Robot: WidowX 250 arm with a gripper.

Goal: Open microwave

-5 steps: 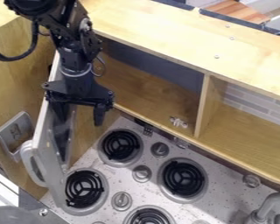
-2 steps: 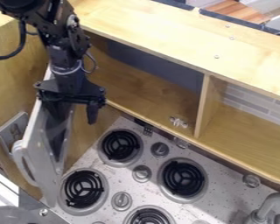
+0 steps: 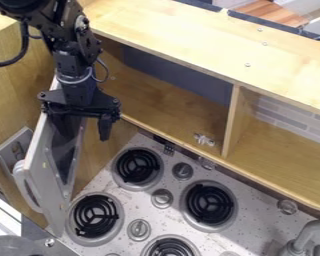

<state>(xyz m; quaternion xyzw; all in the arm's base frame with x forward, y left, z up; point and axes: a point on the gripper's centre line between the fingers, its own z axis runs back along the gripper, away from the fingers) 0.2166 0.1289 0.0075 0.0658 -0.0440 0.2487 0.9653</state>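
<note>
The gripper (image 3: 86, 133) hangs at the left, at the inner side of the swung-out microwave door (image 3: 48, 177). Its two fingers are spread apart, one against or close beside the door's dark inner panel, the other farther right over the wooden wall. Nothing is visible between them. The grey door stands at a wide angle from the cabinet, its white curved handle (image 3: 27, 188) on the outer left side. Part of the microwave's opening (image 3: 156, 95) shows right of the arm, while the arm covers the door's upper part.
Below and right lies the stove top (image 3: 179, 150) with black coil burners and knobs. A wooden divider (image 3: 235, 120) splits the cabinet. A metal latch (image 3: 203, 139) sits on its front ledge. The faucet (image 3: 309, 236) is at the lower right, and a framed plate (image 3: 14, 150) is on the left wall.
The gripper has moved left by a small amount, and the door has swung farther left, toward the left wall. Since the more recent earlier frame both have shifted only slightly.
</note>
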